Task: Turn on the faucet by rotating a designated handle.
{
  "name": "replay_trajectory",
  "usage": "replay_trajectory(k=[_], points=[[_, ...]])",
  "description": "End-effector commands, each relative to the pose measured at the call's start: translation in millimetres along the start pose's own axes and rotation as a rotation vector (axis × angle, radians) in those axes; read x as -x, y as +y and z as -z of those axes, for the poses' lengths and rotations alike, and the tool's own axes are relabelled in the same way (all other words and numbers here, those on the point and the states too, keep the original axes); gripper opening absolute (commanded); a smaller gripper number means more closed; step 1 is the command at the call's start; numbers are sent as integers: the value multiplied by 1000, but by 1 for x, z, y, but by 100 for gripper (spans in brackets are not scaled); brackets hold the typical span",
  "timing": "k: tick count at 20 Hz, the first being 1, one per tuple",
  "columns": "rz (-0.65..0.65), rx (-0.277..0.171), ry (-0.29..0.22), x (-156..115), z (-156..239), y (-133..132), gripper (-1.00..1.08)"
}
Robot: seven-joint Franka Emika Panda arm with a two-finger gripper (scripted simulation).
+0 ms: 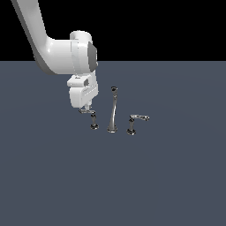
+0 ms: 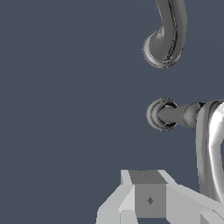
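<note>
The faucet is a small chrome set with a tall thin spout (image 1: 113,110) and two short lever handles. The handle (image 1: 92,119) stands on the exterior view's left, and its lever (image 1: 84,112) reaches leftward. My gripper (image 1: 87,107) hangs right over that lever's outer end, fingers together, with nothing between them. In the wrist view the handle's post (image 2: 162,114) and its shiny lever (image 2: 209,148) lie just beside the gripper (image 2: 150,186). I cannot tell whether the fingers touch the lever. The spout's base (image 2: 162,48) sits farther off.
The twin handle (image 1: 132,125), with its lever (image 1: 140,117) reaching rightward, stands on the spout's other side. All parts rest on a flat dark grey-blue floor (image 1: 167,185). My white arm (image 1: 53,53) comes down from the upper left.
</note>
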State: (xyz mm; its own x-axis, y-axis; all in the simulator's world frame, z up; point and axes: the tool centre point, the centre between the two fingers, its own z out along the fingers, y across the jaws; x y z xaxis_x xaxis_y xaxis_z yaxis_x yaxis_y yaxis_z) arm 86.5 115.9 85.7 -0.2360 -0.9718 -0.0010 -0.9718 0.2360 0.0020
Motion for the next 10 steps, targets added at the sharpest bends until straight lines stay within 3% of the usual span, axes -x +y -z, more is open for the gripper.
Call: replay_trajectory(k=[1,10], points=[[-3,-2,1,0,0,-1,-100],[-2,-1,1,10,0,22,-100]])
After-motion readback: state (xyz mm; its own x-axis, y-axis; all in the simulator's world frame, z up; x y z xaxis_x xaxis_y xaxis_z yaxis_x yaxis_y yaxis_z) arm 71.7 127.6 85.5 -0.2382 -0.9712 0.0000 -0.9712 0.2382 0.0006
